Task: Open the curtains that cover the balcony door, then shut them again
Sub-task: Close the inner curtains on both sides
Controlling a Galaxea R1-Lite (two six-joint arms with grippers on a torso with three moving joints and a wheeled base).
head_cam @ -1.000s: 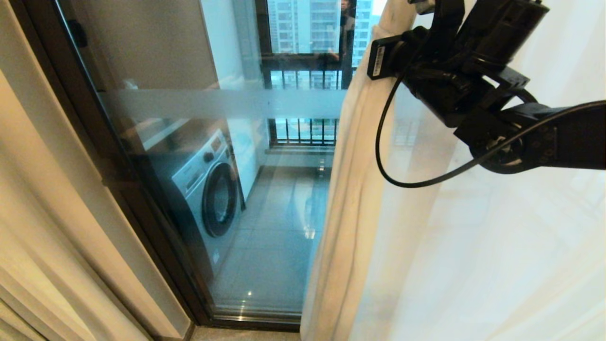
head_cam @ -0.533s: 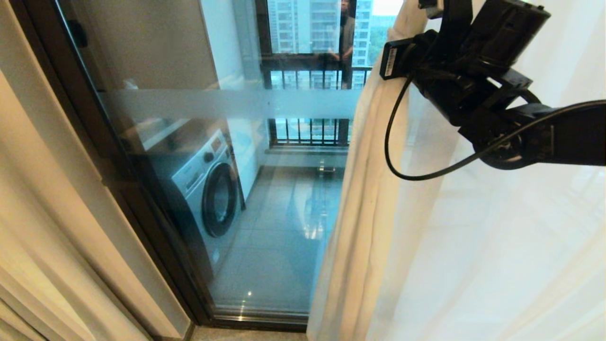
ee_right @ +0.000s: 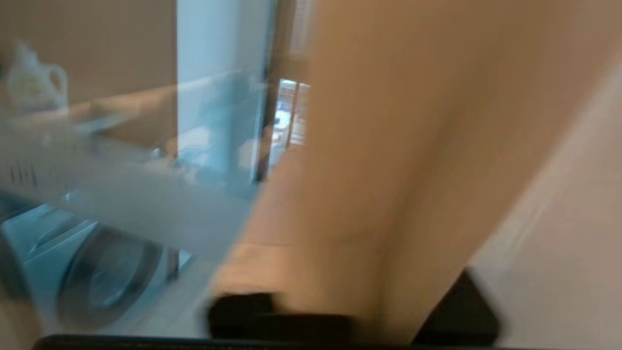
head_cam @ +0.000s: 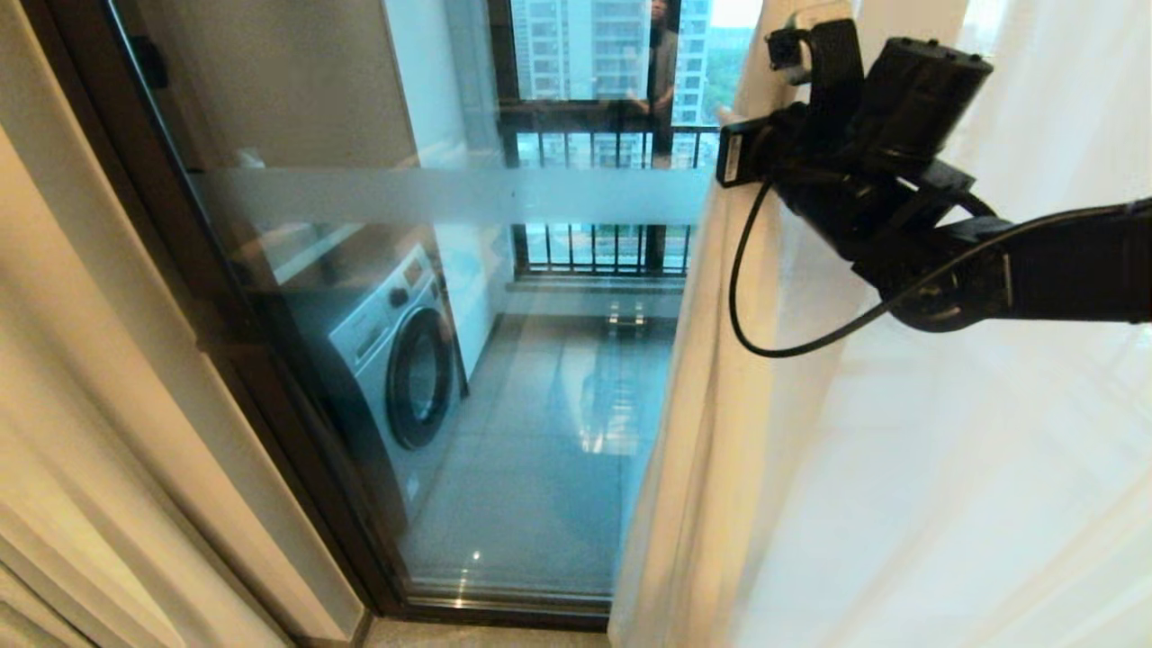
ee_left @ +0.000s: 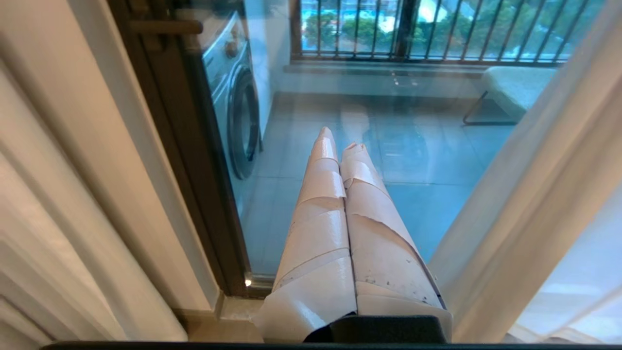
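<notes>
We see the balcony door (head_cam: 504, 378) bare from nine o'clock to the centre, a washing machine (head_cam: 396, 369) behind its glass. The curtains (head_cam: 720, 432) hang bunched from centre to three o'clock. Our right gripper (head_cam: 792, 40) sits at one o'clock against the curtain's leading edge; it stands partly open, and we cannot tell whether it grips the fabric. Our left gripper (ee_left: 340, 146) is closed and empty, pointing at the glass.

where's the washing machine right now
In the head view the washing machine stands left of centre, out on the balcony behind the balcony door glass, below its frosted band, well left of the bunched curtains.
</notes>
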